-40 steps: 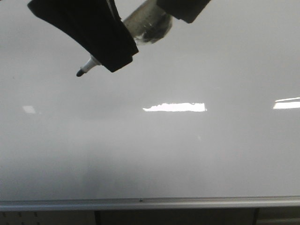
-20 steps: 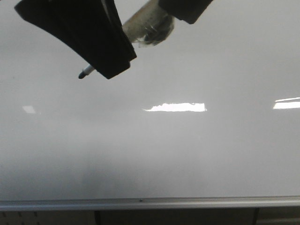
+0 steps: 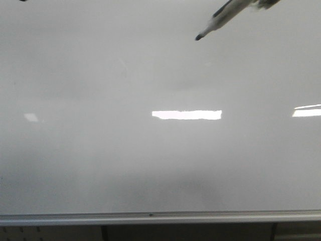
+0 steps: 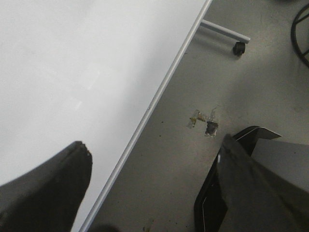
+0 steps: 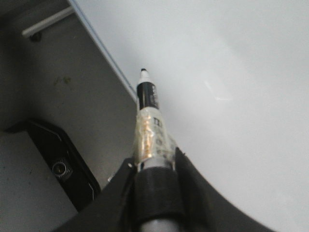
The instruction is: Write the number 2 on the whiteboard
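So far the whiteboard (image 3: 160,160) looks blank, no number 2 drawn as far as glare allows, while the right gripper (image 5: 153,186) clamps the marker (image 3: 216,22) clear of it and the left gripper (image 4: 149,183) gapes empty.

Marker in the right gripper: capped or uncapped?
Uncapped. The white-barrelled, tape-wrapped marker shows its bare dark tip, clamped in the right gripper; no digit appears on the glossy whiteboard.
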`<move>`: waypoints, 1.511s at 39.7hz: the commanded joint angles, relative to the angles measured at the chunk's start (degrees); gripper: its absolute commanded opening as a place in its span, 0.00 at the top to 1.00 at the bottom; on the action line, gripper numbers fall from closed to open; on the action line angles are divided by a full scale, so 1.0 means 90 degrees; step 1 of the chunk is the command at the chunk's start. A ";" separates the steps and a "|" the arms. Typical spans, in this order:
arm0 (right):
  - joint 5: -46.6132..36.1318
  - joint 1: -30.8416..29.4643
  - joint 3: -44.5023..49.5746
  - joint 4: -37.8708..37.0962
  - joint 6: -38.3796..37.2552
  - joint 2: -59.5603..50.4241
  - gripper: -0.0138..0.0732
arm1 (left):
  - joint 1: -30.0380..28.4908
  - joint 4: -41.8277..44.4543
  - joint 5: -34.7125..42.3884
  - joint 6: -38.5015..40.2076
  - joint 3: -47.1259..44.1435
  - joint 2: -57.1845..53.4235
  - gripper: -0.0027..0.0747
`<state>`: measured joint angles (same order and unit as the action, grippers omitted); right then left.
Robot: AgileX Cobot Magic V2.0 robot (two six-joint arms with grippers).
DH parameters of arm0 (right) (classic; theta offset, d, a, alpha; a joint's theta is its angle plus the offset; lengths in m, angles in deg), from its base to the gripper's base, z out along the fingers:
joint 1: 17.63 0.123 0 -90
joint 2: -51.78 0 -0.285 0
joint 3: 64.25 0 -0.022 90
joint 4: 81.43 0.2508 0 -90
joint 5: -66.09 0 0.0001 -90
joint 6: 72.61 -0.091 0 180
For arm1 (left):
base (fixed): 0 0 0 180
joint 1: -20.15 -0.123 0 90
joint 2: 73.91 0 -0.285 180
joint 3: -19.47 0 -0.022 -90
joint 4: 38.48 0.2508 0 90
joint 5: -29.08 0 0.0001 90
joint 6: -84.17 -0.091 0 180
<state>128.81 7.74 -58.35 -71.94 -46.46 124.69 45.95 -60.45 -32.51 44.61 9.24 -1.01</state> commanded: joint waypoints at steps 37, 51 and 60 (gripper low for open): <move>-0.5481 -0.1074 0.4041 0.0590 -0.1027 -0.2482 0.77 | -0.0774 -0.0072 0.0742 0.0530 -0.0820 -0.1390 0.29; -0.6233 -0.1074 0.3823 0.0590 -0.1020 -0.1455 0.77 | -0.0774 -0.0072 0.0742 0.0530 -0.0820 -0.1390 0.29; -0.6504 -0.1074 0.3276 0.0370 -0.1021 -0.0560 0.77 | -0.0774 -0.0072 0.0742 0.0530 -0.0820 -0.1390 0.29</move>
<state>75.48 -1.56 -25.51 -67.87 -55.63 118.05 39.18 -59.46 -29.04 48.63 0.47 -12.77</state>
